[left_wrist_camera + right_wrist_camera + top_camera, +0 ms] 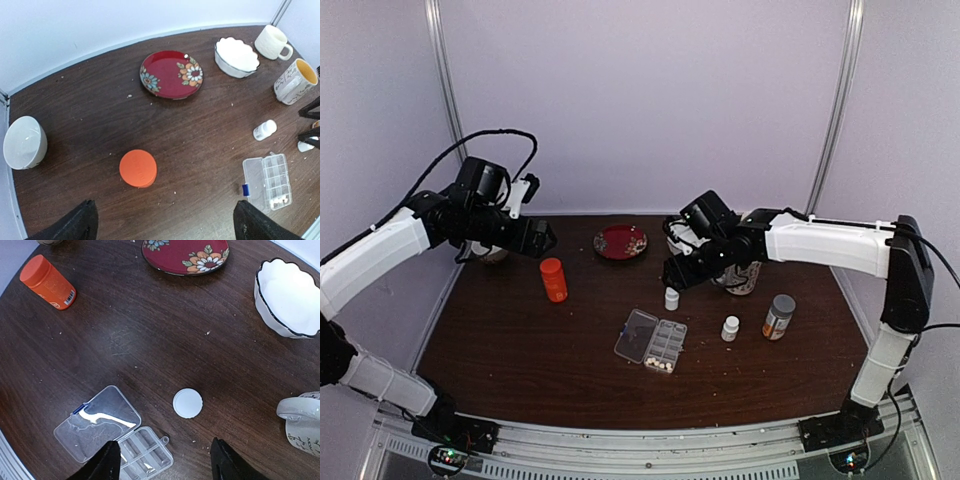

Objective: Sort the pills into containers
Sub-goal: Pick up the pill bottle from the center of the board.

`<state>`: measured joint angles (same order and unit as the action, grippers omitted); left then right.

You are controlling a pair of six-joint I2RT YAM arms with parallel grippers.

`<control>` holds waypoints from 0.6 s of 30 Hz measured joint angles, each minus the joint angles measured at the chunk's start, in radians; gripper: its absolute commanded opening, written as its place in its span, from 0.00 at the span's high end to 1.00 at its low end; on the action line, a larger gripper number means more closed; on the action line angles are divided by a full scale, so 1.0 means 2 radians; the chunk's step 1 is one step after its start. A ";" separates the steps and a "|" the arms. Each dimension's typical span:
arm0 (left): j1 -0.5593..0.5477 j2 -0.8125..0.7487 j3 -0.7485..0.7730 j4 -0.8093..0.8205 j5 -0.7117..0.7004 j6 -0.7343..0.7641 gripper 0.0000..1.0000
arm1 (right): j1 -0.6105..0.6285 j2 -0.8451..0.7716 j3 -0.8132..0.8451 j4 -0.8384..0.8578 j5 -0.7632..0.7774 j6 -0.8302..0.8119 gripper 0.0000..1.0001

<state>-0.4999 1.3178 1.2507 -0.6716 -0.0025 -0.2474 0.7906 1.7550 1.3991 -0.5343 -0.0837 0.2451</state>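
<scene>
Jaws of the right gripper [165,465] stand apart with nothing between them, poised over the small white bottle [188,403], which stands upright near the pill box [115,435]. The left gripper [162,227] is wide and empty, high over the table. The box lid lies open, and a few pills [661,364] sit in its end cells. Judged step: approach to grasp the bottle. The next move calls for a descent centred on the cap, then a firm close.
</scene>
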 measured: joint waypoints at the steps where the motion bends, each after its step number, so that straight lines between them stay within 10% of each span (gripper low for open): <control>1: 0.000 -0.004 -0.006 0.011 0.004 -0.002 0.02 | 0.001 0.011 0.010 -0.006 0.004 0.002 0.39; 18: 0.000 -0.049 -0.058 0.118 0.026 -0.014 0.02 | 0.000 0.125 0.113 -0.060 0.059 0.025 0.49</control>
<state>-0.4999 1.2194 1.1347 -0.4355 0.0494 -0.2752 0.7914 2.0045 1.6257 -0.6533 0.0349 0.2958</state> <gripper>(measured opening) 0.975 0.508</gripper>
